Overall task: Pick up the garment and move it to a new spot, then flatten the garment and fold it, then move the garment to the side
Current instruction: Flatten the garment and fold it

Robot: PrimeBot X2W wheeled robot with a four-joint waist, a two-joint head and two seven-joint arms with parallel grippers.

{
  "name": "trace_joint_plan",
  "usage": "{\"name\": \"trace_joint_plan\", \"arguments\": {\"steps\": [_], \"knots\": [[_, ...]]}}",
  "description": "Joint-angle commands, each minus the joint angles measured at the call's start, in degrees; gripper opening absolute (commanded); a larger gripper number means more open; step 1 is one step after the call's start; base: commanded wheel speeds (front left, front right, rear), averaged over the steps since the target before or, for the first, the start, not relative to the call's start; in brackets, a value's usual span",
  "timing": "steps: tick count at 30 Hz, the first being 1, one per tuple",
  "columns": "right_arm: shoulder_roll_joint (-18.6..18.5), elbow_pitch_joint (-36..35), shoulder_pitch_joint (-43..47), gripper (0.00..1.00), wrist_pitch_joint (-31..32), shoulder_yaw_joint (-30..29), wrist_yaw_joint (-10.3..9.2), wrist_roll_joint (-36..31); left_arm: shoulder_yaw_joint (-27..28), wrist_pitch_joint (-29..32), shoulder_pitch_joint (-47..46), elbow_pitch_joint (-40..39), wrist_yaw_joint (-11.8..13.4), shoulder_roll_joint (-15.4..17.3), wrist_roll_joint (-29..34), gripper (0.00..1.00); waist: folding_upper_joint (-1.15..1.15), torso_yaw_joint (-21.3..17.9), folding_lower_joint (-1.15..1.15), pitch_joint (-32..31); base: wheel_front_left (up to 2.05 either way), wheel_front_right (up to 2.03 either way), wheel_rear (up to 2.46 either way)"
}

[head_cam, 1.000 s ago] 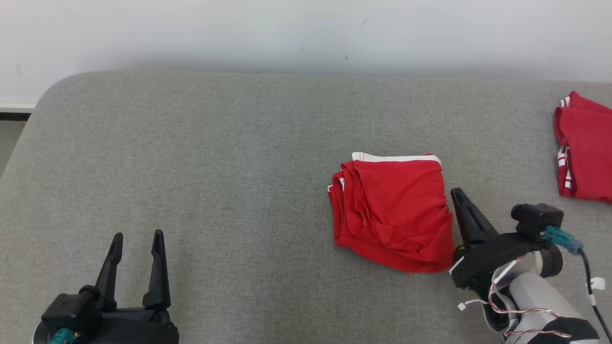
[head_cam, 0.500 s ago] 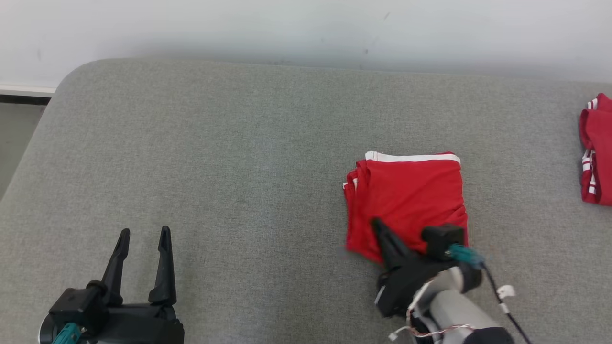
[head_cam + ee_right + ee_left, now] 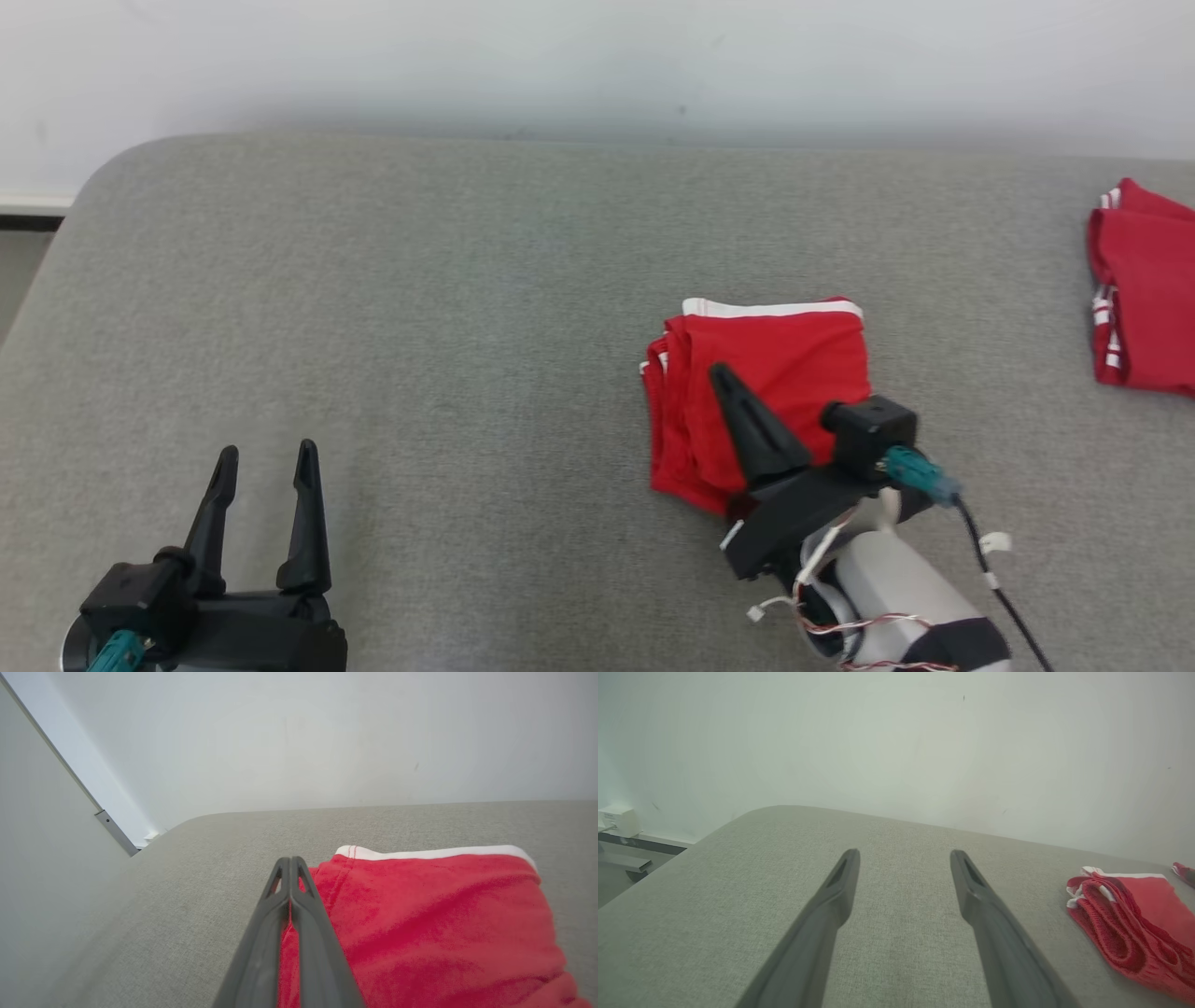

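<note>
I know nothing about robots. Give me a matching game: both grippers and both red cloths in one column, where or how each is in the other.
1 left gripper
2 right gripper
3 folded garment
4 other red garment

A cut off at the head view's right edge
B jaws shut, over red cloth
C jaws apart, above bare grey padding
D right of centre, white band along far edge

Pairs: 1-C, 2-B, 3-D, 4-A

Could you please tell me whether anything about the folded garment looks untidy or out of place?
Only slightly: the folded red garment has layers fanning out unevenly along its left edge instead of stacking flush. The shut right gripper reaches over its near part. Nothing looks spilled or damaged.
</note>
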Motion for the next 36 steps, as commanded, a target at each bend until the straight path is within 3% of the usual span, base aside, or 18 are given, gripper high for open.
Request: {"name": "trace_joint_plan", "arguments": {"steps": [1, 12, 13, 17, 36], "knots": [[-1.1, -2.3, 1.7, 0.00, -0.2, -2.2, 0.02, -1.8, 0.1, 0.0, 0.0, -0.1, 0.1, 0.4, 0.8, 1.00, 0.00, -2.1, 0.00, -1.0, 0.00, 0.00, 0.00], [-5.0, -14.6, 11.6, 0.00, -0.1, -14.1, 0.02, -8.1, 0.3, 0.0, 1.3, -0.4, 0.1, 1.1, 2.7, 1.00, 0.00, -6.3, 0.00, -3.4, 0.00, 0.00, 0.00], [-5.3, -15.4, 12.7, 0.08, -0.1, -15.0, 0.02, -8.5, 0.2, 0.0, 1.4, -0.4, 0.1, 1.2, 2.8, 1.00, 0.00, -6.5, 0.00, -3.7, 0.00, 0.00, 0.00], [-4.8, -18.9, 17.4, 1.00, -0.1, -18.6, 0.02, -9.0, 0.3, 0.0, 2.5, -0.4, 0.1, 1.2, 3.4, 1.00, 0.00, -6.9, 0.00, -4.8, 0.00, 0.00, 0.00], [-2.7, -26.4, 29.8, 1.00, -0.1, -22.8, 0.02, -13.0, 0.6, 0.0, 9.6, -3.1, 0.1, 1.4, 5.7, 1.00, 0.00, -6.0, 0.00, -8.4, 0.00, 0.00, 0.00]]}}
